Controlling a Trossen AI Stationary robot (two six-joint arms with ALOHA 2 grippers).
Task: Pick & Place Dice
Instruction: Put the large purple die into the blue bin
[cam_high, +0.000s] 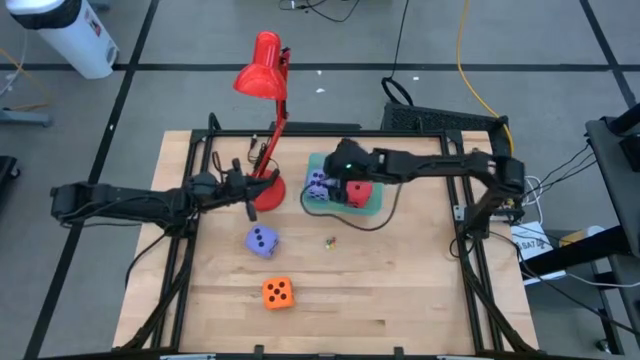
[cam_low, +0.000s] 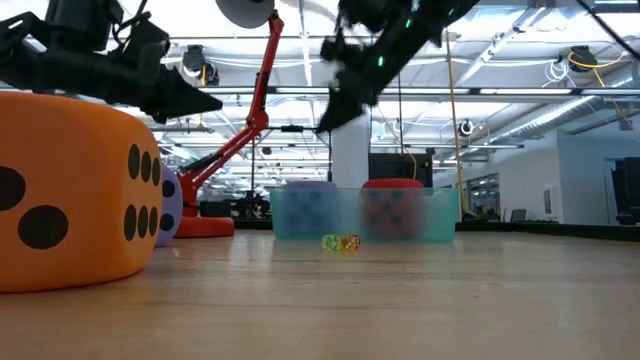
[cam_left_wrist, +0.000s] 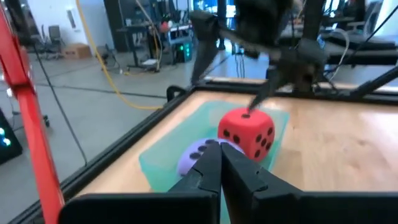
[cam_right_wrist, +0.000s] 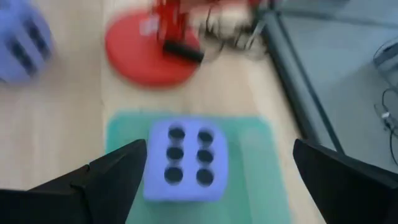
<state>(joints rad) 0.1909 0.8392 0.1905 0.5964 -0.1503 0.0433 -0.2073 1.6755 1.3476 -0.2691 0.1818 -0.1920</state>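
With a red cube die (cam_high: 359, 192) and one purple-blue cube die (cam_high: 319, 184) lying in the flat teal tray (cam_high: 376, 207), the released right end effector (cam_right_wrist: 217, 171) should rise straight, while the clenched, empty left end effector (cam_high: 250, 207) stays beside the red lamp

The left arm reaches in high from the left edge of the worktop, its left claw (cam_high: 250, 205) shut with the fingertips (cam_left_wrist: 219, 163) pressed together. The right arm stretches across from the right side, its right claw (cam_high: 335, 185) held above the surface with fingers (cam_right_wrist: 115, 171) spread wide.
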